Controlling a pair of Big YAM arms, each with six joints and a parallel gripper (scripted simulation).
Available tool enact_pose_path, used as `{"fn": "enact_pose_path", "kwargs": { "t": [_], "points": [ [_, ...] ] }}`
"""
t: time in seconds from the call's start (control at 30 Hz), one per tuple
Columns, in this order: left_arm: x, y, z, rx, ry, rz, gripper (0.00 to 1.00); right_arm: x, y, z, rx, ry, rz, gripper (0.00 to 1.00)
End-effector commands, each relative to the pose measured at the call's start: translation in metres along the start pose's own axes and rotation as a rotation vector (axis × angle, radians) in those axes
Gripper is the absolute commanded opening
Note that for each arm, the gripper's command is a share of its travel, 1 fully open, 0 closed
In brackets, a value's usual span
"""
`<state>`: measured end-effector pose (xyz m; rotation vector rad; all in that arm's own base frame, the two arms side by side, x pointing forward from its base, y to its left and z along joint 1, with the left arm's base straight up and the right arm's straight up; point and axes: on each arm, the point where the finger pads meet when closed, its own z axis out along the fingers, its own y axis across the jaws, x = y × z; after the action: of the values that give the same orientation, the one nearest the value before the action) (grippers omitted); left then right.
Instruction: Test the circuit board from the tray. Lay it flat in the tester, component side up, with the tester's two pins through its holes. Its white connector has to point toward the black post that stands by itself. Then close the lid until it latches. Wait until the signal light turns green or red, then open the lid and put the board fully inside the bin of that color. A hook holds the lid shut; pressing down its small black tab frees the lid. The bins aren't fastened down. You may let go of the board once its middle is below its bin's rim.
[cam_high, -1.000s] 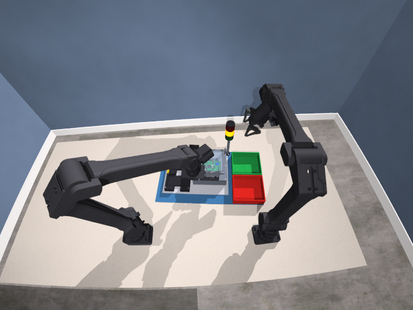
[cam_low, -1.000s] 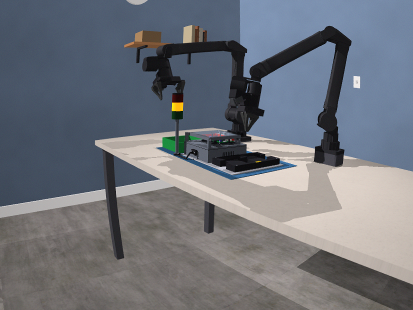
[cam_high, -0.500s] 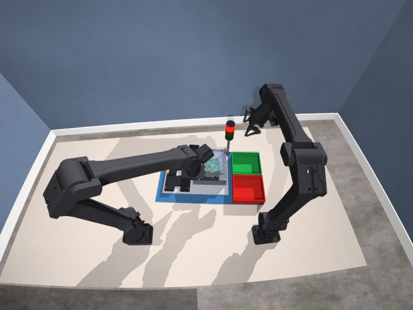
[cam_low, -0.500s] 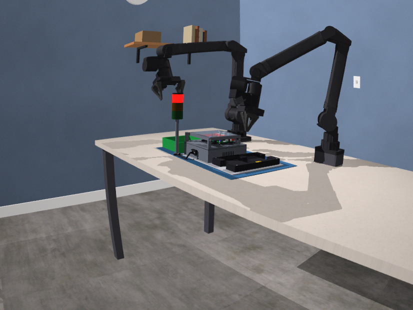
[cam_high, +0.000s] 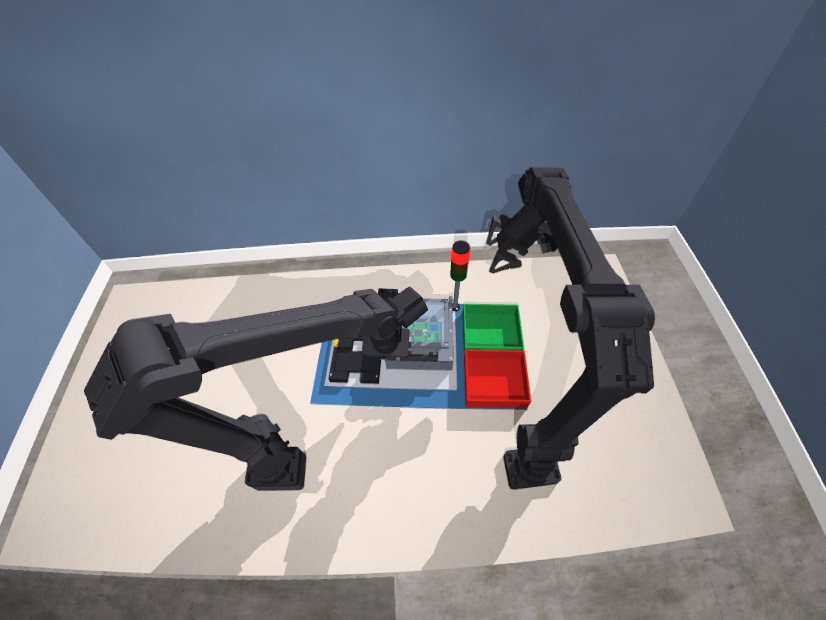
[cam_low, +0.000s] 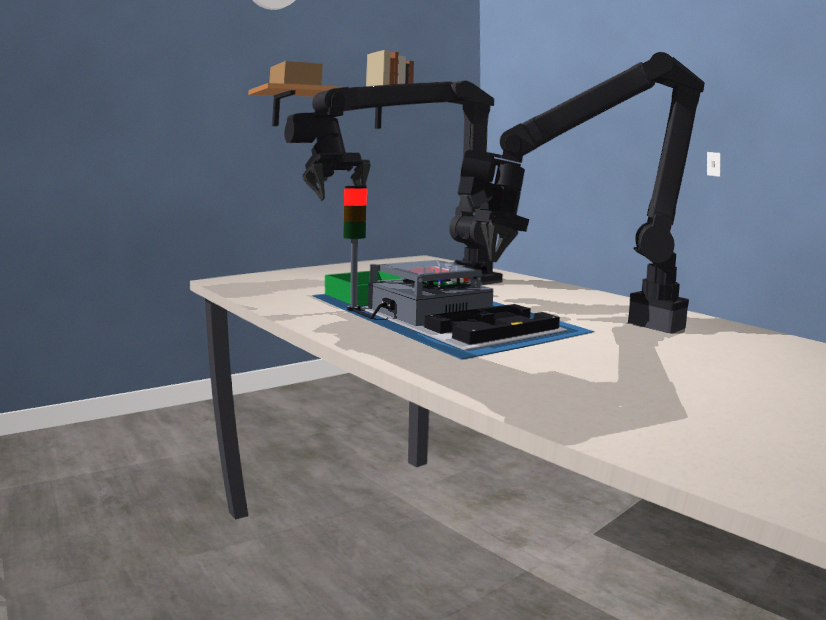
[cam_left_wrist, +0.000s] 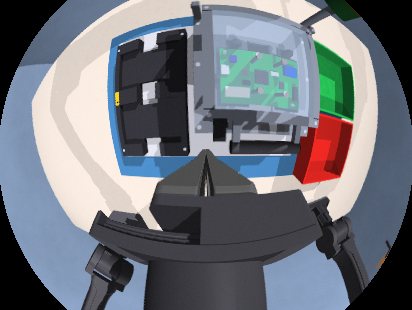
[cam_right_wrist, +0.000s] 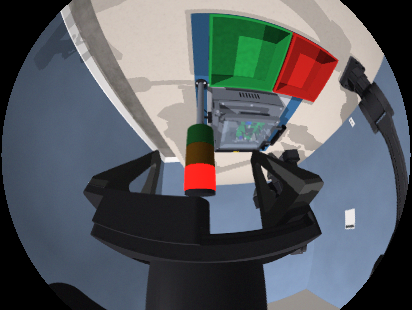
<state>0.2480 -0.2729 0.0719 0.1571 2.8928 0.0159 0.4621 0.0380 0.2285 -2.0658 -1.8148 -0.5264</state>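
Observation:
The green circuit board (cam_high: 424, 331) (cam_left_wrist: 257, 77) lies flat, component side up, in the grey tester (cam_low: 400, 308) under the clear lid (cam_low: 427, 269) (cam_left_wrist: 240, 30), which is down. Glare blurs the pins. The signal light (cam_high: 460, 254) (cam_low: 354, 196) (cam_right_wrist: 200, 177) glows red. The small black tab (cam_left_wrist: 220, 129) is at the lid's front. My left gripper (cam_left_wrist: 206, 154) (cam_low: 494, 258) is shut and empty, above the tester's front side. My right gripper (cam_high: 490, 257) (cam_right_wrist: 205, 154) is open and empty, high near the signal light. The red bin (cam_high: 497, 404) (cam_left_wrist: 306, 155) and green bin (cam_high: 491, 305) (cam_right_wrist: 220, 55) are empty.
The black tray (cam_low: 507, 327) (cam_left_wrist: 145, 65) holds no board and sits beside the tester. The signal light's thin pole (cam_low: 354, 273) (cam_right_wrist: 200, 102) rises at the tester's back corner by the green bin. The black handle (cam_left_wrist: 265, 147) lies along the lid's front.

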Motion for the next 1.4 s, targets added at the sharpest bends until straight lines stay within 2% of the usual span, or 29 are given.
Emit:
{"fn": "enact_pose_path", "kwargs": {
  "t": [0.0, 0.6, 0.73, 0.8, 1.13, 1.37],
  "points": [
    [-0.021, -0.019, -0.009, 0.040, -0.038, -0.027, 0.00, 0.007, 0.010, -0.007, -0.019, 0.002, -0.012, 1.00],
    [-0.024, -0.022, -0.007, 0.046, -0.043, -0.029, 0.00, 0.007, 0.010, -0.007, -0.019, 0.002, -0.012, 1.00],
    [0.002, 0.004, -0.007, 0.020, -0.019, -0.022, 0.00, 0.007, 0.010, -0.007, -0.019, 0.002, -0.012, 1.00],
    [-0.007, -0.003, -0.014, 0.037, -0.035, -0.027, 0.00, 0.007, 0.010, -0.007, -0.019, 0.002, -0.012, 1.00],
    [-0.008, -0.004, -0.014, 0.040, -0.038, -0.028, 0.00, 0.007, 0.010, -0.007, -0.019, 0.002, -0.012, 1.00],
    [-0.006, -0.007, 0.002, 0.025, -0.024, -0.024, 0.00, 0.007, 0.010, -0.007, -0.019, 0.002, -0.012, 1.00]
  ]
}}
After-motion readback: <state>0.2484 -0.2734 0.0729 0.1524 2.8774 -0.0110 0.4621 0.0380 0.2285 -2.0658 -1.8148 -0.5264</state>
